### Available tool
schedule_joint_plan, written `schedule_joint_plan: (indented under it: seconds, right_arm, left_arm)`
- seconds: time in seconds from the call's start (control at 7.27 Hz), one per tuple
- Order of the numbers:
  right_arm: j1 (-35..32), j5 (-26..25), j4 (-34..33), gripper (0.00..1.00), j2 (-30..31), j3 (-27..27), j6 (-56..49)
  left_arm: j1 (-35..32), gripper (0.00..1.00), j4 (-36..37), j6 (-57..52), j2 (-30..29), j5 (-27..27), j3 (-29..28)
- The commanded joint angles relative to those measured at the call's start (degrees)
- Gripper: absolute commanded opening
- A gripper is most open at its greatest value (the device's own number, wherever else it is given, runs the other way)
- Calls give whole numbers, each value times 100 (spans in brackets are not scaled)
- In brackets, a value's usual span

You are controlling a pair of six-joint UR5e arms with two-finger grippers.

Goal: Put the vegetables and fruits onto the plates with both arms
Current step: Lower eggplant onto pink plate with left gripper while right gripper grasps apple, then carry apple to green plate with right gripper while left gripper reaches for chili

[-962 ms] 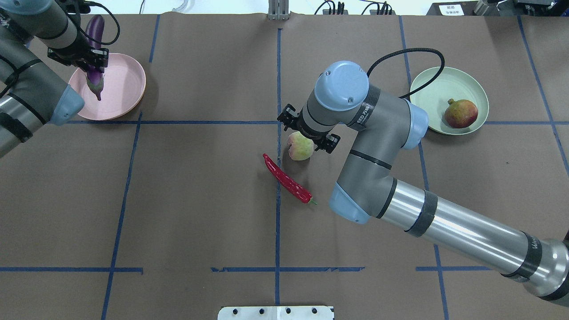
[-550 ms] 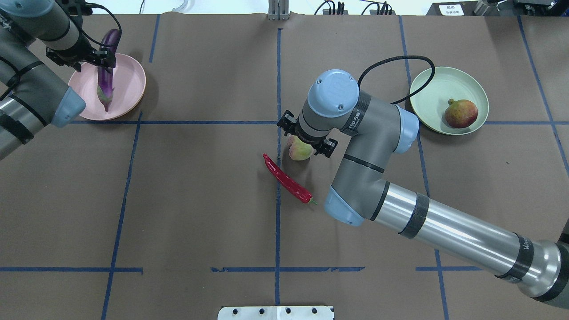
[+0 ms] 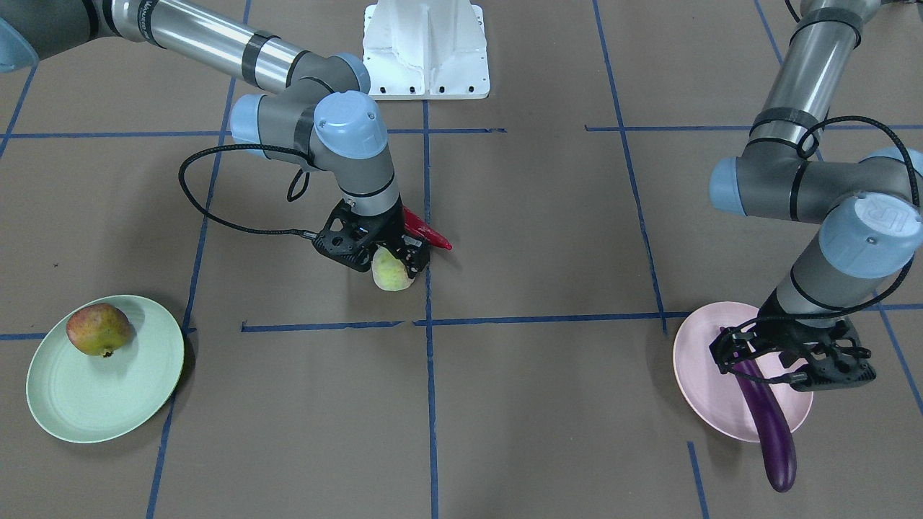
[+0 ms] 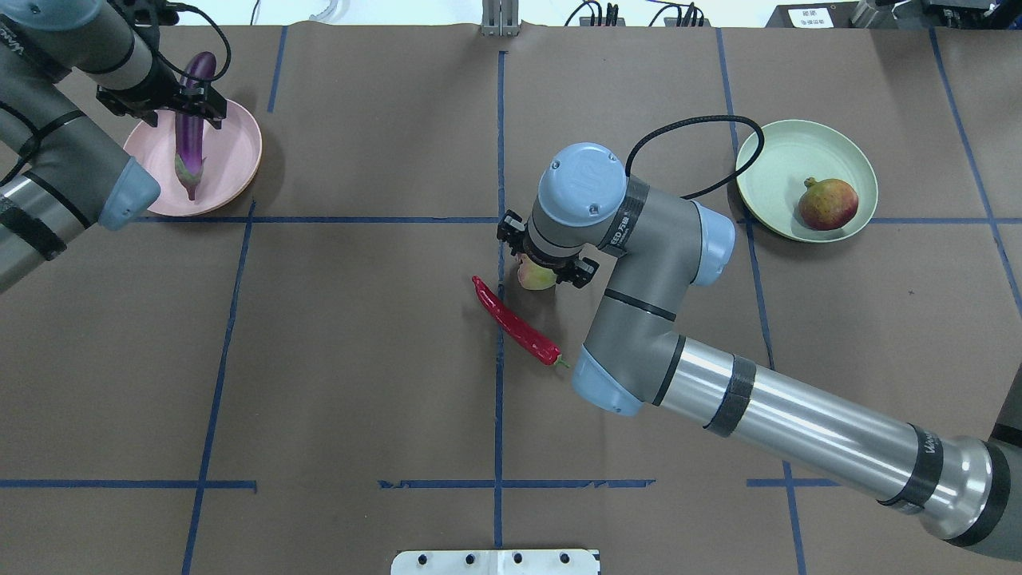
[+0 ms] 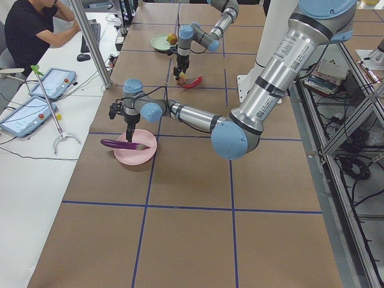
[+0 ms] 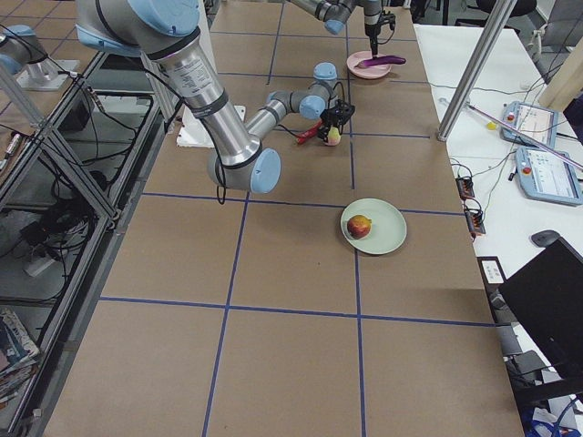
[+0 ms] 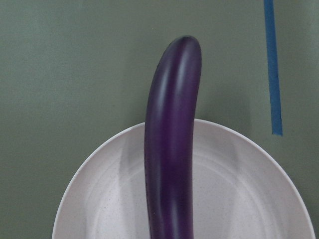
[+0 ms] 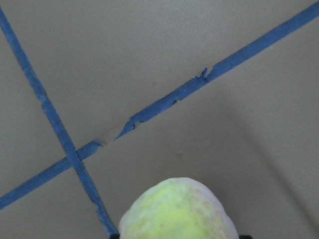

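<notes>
My left gripper (image 4: 185, 102) is over the pale pink plate (image 4: 235, 164), open above the purple eggplant (image 4: 190, 140). The eggplant lies across the plate, cap end on it and tip past the far rim; it also shows in the left wrist view (image 7: 169, 164). My right gripper (image 4: 547, 267) is low over the pale green-pink peach (image 4: 533, 277), its jaws open on either side of it. The peach sits on the table (image 3: 393, 275). The red chili pepper (image 4: 515, 323) lies just beside it. The reddish pomegranate (image 4: 828, 204) sits in the mint green plate (image 4: 786, 152).
The white base block (image 3: 425, 50) stands at the table's robot-side edge. Blue tape lines (image 4: 499, 136) divide the brown table cover. A black cable (image 4: 695, 124) loops from the right wrist near the green plate. An operator (image 5: 30, 30) sits at a side desk.
The left gripper let go of the eggplant, which now lies across the pink plate. The right arm moved down and closer over the peach.
</notes>
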State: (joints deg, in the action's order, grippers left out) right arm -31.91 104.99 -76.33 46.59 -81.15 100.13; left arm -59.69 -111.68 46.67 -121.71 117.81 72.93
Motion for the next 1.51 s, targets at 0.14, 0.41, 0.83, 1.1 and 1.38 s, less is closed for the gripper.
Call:
schedule_joint_plan:
  seconds: [0.14, 0.41, 0.83, 1.1, 1.38]
  right_arm:
    - [-471, 179, -40, 0, 654, -810, -464]
    - [-1366, 504, -13, 0, 1306, -937, -2041]
    - [-2405, 584, -40, 0, 1713, -527, -3786]
    - [-2679, 576, -5, 2, 1704, -25, -4422]
    - [-2689, 576, -5, 16, 1696, 152, -4502]
  left_arm:
    - [963, 100, 14, 2554, 16, 648, 1341]
    - [2157, 100, 49, 4537, -89, -419, 2081]
    - [2829, 100, 119, 6155, -834, -469, 2016]
    - [3242, 100, 251, 6556, -1099, -818, 1699]
    - [3692, 100, 682, 6556, -1503, -1628, 1322]
